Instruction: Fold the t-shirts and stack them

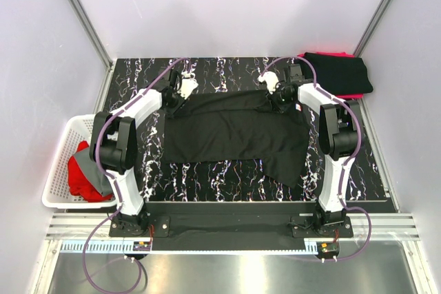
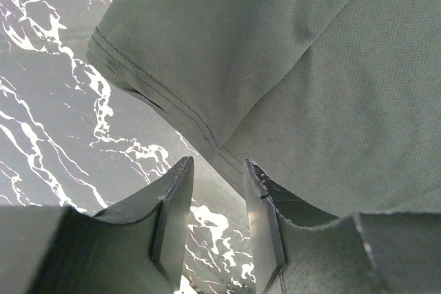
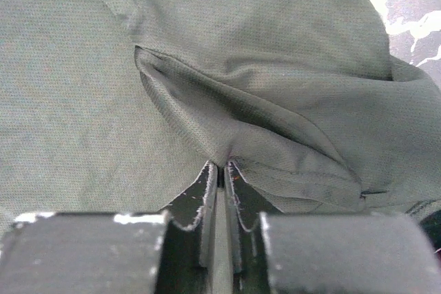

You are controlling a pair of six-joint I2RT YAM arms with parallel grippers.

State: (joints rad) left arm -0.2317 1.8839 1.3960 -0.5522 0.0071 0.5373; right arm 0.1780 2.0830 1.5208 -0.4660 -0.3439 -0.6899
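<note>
A black t-shirt point(image 1: 238, 132) lies spread across the middle of the dark marbled table point(image 1: 207, 180). My left gripper point(image 1: 177, 96) is at its far left corner. In the left wrist view this gripper point(image 2: 217, 170) is open and empty over bare table, with the shirt's stitched hem point(image 2: 172, 101) just beyond the fingertips. My right gripper point(image 1: 279, 98) is at the shirt's far right edge. In the right wrist view it point(image 3: 224, 165) is shut on a pinched fold of the black shirt point(image 3: 275, 122). A folded black shirt point(image 1: 339, 72) lies on a red one point(image 1: 324, 54) at the back right.
A white slatted basket point(image 1: 60, 163) stands off the table's left edge, holding a red shirt point(image 1: 81, 175) and a grey one point(image 1: 102, 177). White walls close in the table at the back and sides.
</note>
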